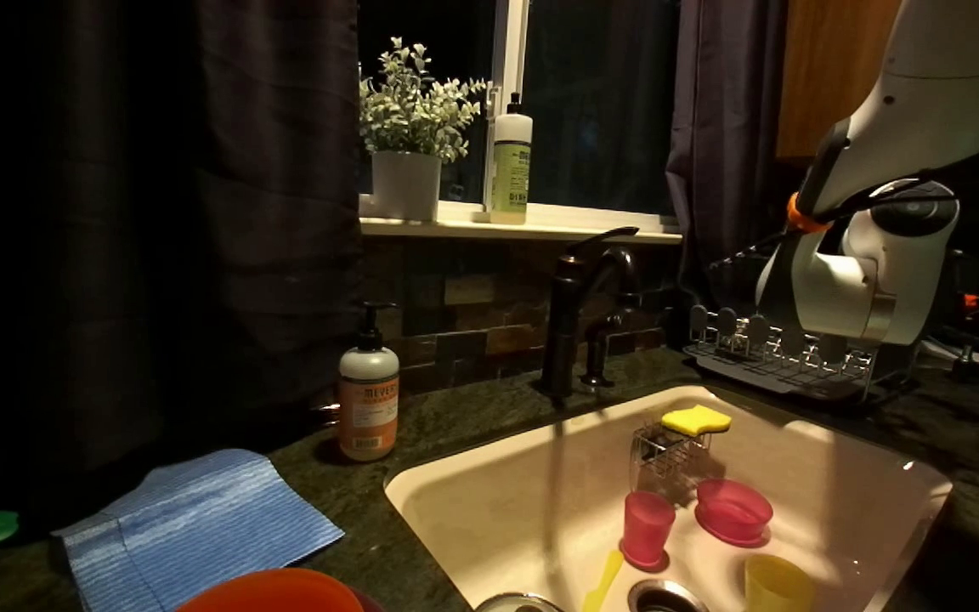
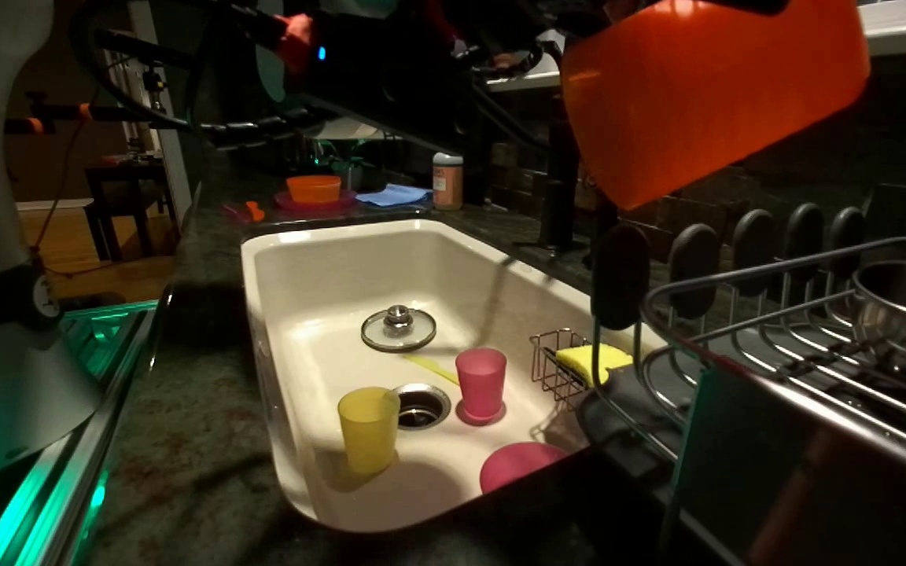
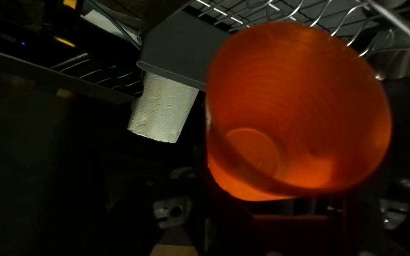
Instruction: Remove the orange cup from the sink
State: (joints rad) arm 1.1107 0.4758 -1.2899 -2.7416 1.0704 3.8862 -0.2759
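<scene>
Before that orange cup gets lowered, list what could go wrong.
The orange cup hangs tilted, so set down like this it might land on its edge and roll. The upright paddles of the dish rack look close, though depth is hard to judge; the cup could catch on one. If it comes down farther over the rack, it may knock the metal pot sitting there.
</scene>
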